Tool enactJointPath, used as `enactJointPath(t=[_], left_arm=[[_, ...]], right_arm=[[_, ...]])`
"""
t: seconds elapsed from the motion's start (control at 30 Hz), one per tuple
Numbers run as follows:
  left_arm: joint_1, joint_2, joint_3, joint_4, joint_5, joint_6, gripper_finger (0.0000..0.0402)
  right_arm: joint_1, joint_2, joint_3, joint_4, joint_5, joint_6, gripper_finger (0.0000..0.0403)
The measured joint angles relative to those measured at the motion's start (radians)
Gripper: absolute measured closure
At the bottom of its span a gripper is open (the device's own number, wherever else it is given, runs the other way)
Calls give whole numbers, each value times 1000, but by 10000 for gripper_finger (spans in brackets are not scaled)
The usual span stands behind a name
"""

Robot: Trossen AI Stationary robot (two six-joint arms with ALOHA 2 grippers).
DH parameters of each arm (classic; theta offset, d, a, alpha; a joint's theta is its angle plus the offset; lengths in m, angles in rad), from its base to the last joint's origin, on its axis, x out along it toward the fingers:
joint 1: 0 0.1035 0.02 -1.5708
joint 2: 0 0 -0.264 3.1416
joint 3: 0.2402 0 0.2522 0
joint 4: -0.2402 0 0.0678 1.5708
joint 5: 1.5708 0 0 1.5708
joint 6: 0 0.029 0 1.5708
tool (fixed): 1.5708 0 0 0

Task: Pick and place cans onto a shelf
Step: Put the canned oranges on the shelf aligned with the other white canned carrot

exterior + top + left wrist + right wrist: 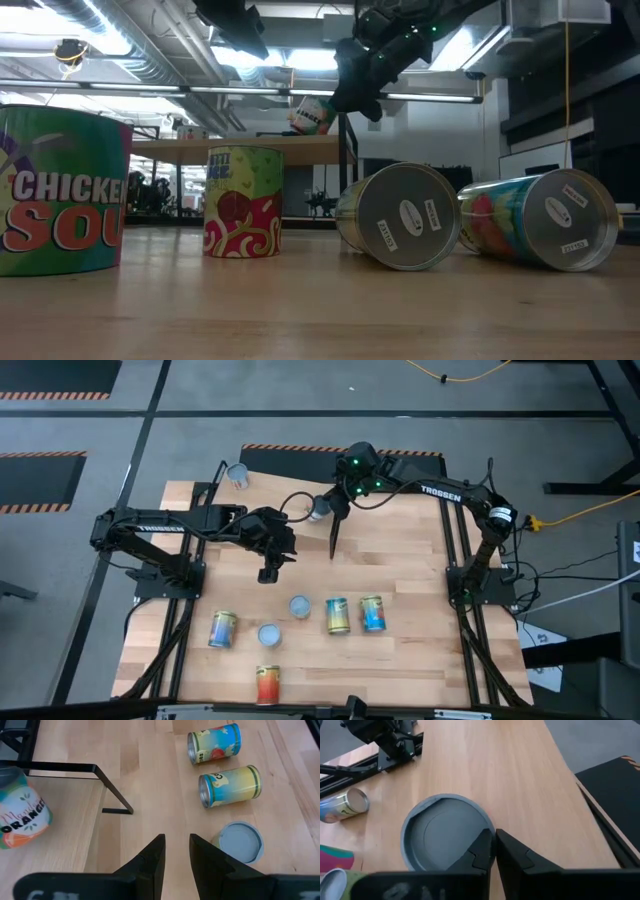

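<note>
High view: six cans are seen on the near half of the wooden surface (420, 560). Two of them, a first upright can (299, 606) and a second upright can (268, 634), stand on end, and a red-orange can (267, 685) lies nearest the front edge. A further can (238, 475) stands at the back left of the shelf (275, 475). The black divider (333, 532) is seen just in front of the right gripper (326, 506), which is clamped on the held can (317, 511) over the shelf. The left gripper (267, 574) hangs near the middle of the surface, behind the cans.

Low view: the held can (312, 115) is seen tilted, its bottom down at the shelf board (240, 150). A soup can (60, 190) and a green-and-red can (243, 200) stand in front, and two lying cans (400, 215) show their ends. Ceiling lights and ducts fill the room behind.

Left wrist view: the left gripper's fingers (152, 857) are parted by a narrow gap, with nothing between them. A grey-topped can (241, 841) stands just beyond them.

Right wrist view: the right gripper's fingers (482, 851) are pressed together on the rim of the held can's grey top (442, 835), with bare wood below.
</note>
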Motion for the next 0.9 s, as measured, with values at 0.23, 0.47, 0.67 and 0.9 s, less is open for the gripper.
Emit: enactJointPath(t=[0.23,0.47,0.67,0.9], left_arm=[[0,0,0,0,0,0,321],[0,0,0,0,0,0,321],[0,0,0,0,0,0,321],[0,0,0,0,0,0,321]], right_arm=[[0,0,0,-5,39,0,281],[-10,0,0,2,42,19,202],[-16,0,0,2,41,24,197],[-52,-61,0,-18,-20,28,196]])
